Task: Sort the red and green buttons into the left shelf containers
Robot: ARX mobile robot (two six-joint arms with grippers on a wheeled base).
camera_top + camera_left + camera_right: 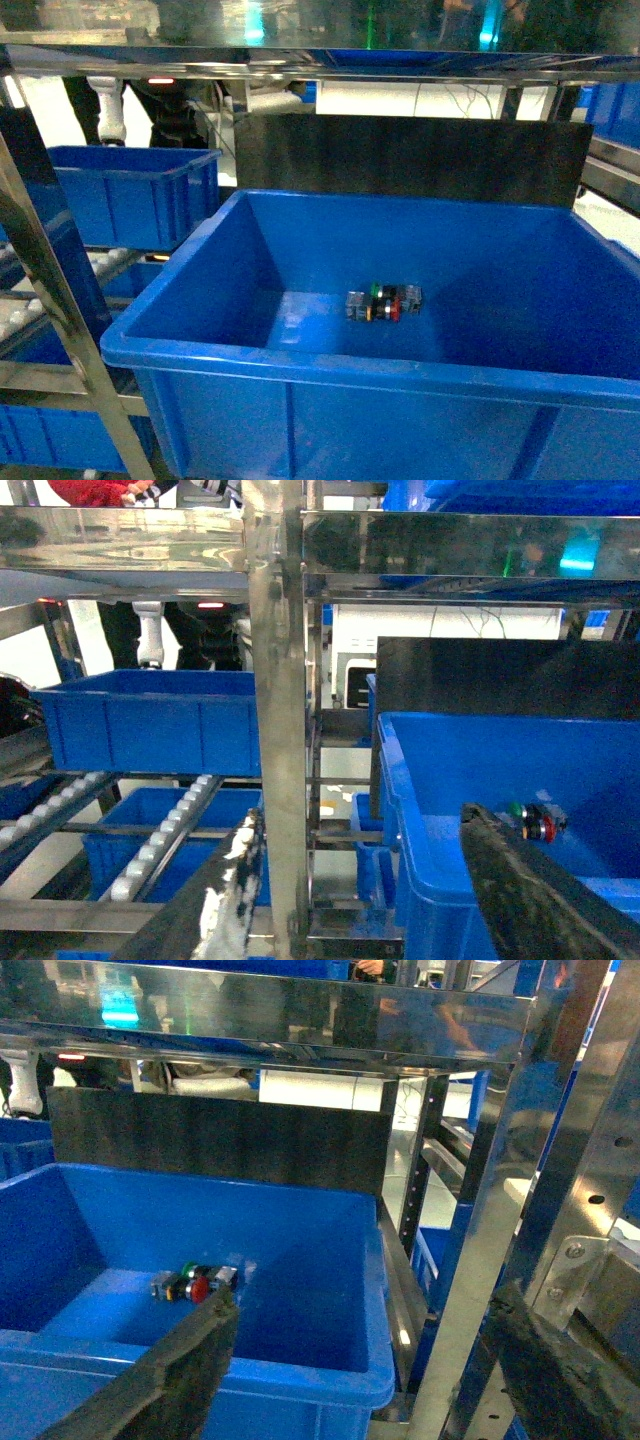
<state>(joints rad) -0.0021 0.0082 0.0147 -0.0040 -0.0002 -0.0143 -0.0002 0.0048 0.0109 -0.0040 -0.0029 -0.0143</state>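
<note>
Head view: red and green push-button switches (384,301) are lying touching on the floor of a big deep blue plastic bin (300,355), long axes roughly left-right; neither gripper showing.

Left wrist view: left gripper (360,900) is hanging spread and empty near a steel upright (280,710); snagging it is a risk.

Right wrist view: right gripper (370,1370) is gaping, empty, before the bin; the touching buttons could both get pinched together.

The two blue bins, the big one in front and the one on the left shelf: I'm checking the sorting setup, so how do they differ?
The large blue plastic bin in front holds the red and green push-buttons; the smaller-looking blue plastic bin on the left shelf shows no contents from here. The front bin sits nearer and lower; the shelf bin rests farther back, above white roller tracks. Both are bright blue, rectangular and thick-rimmed.
</note>
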